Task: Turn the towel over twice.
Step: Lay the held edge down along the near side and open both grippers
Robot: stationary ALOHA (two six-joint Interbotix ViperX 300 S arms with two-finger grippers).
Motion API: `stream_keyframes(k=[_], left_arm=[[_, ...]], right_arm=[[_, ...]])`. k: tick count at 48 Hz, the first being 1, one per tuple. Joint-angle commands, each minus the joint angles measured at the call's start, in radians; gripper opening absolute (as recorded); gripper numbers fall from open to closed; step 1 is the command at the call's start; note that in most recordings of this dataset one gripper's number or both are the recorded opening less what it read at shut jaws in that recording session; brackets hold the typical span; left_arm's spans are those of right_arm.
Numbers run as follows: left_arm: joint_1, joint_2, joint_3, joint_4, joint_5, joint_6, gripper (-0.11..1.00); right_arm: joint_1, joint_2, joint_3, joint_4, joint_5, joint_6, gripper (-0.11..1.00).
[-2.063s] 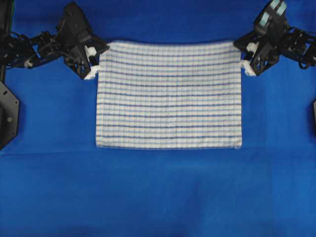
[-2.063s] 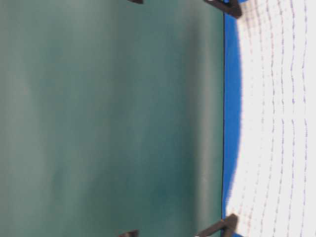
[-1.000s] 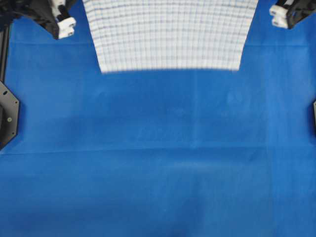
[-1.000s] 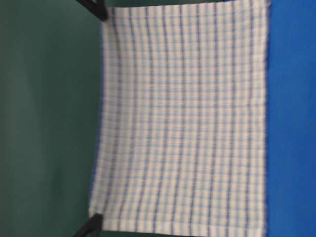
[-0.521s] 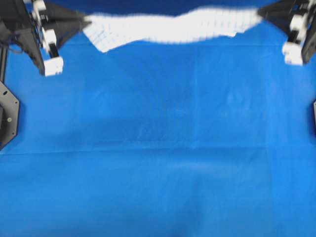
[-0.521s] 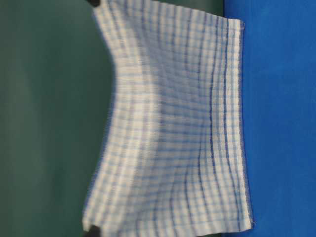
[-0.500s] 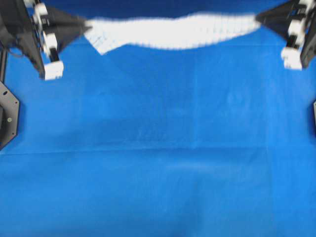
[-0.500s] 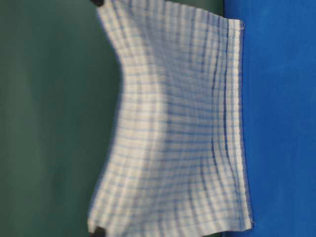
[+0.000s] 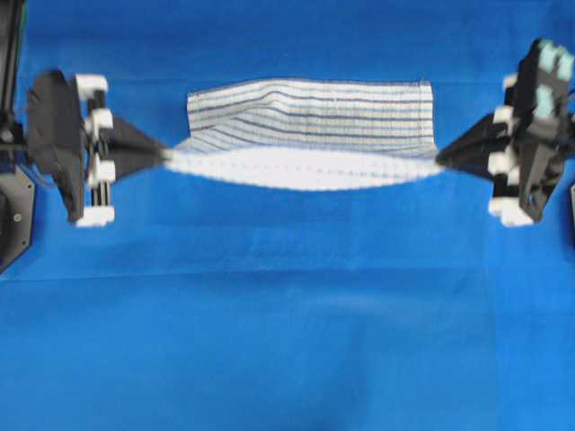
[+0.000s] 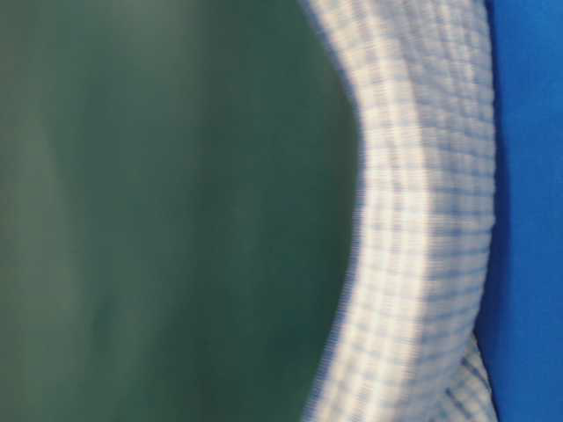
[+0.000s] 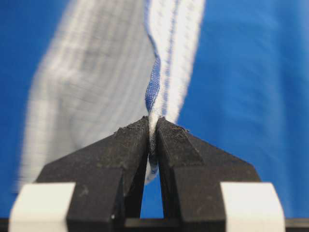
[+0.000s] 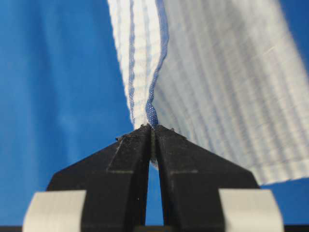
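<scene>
light: bright and even from where I sit
blur: towel [image 9: 310, 135] smeared, worst at table level
wrist views: fingertips [image 11: 137, 140] sharp

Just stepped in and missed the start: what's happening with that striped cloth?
Two robot arms are flipping the towel. The left gripper and right gripper each pinch a corner, fingers shut on the hem, holding that edge stretched above the blue cloth. The far part of the towel lies on the table.
</scene>
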Motion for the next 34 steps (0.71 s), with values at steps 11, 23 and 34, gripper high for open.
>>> stream_keyframes(k=[11,23,34], left_arm=[[-0.166,0.15,-0.025,-0.002,-0.002,-0.13,0.03],[-0.288,0.295,-0.083,-0.003,0.017,-0.216,0.03],[-0.337,0.37,-0.149,-0.003,0.109,-0.232,0.03]], right_arm=[[0.179,0.132,0.017,0.003,-0.063,0.118,0.06],[0.322,0.21,0.014,0.003,-0.083,0.242,0.06],[0.364,0.275,0.012,0.003,-0.109,0.295,0.06]])
